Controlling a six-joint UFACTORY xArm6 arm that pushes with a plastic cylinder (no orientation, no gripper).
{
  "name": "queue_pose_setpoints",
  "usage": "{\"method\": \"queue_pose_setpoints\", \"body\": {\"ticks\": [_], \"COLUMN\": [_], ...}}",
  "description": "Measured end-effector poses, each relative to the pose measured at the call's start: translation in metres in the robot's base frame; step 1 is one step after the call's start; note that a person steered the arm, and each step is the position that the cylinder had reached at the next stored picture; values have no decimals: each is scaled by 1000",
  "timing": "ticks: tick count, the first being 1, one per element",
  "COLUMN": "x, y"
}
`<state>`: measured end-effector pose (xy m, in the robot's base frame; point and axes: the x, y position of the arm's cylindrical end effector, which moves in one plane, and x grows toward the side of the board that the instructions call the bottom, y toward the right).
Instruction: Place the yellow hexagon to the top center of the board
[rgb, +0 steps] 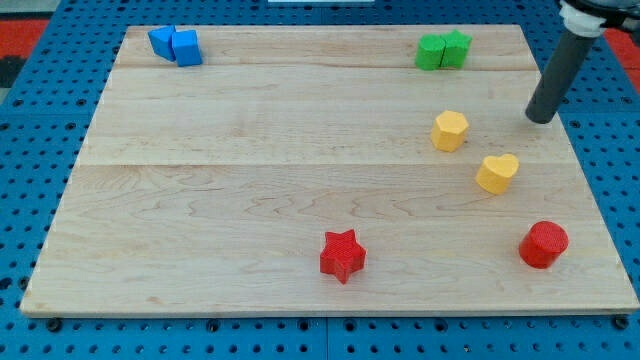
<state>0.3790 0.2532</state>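
Observation:
The yellow hexagon (450, 130) lies on the wooden board (250, 180) at the view's right, a little above mid-height. My tip (540, 119) rests on the board to the right of the hexagon, apart from it, roughly level with its top. A yellow heart (497, 172) lies below and between them, toward the view's bottom right of the hexagon.
Two blue blocks (176, 45) touch each other at the view's top left. A green cylinder (432, 52) and green star (456, 47) sit together at the top right. A red star (342, 255) lies at bottom centre and a red cylinder (544, 244) at bottom right.

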Motion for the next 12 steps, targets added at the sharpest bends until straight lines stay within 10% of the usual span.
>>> {"method": "queue_pose_setpoints", "body": {"ticks": [2,5,9,12], "x": [0,33,67,-29], "y": [-147,-107,-211,-279]}}
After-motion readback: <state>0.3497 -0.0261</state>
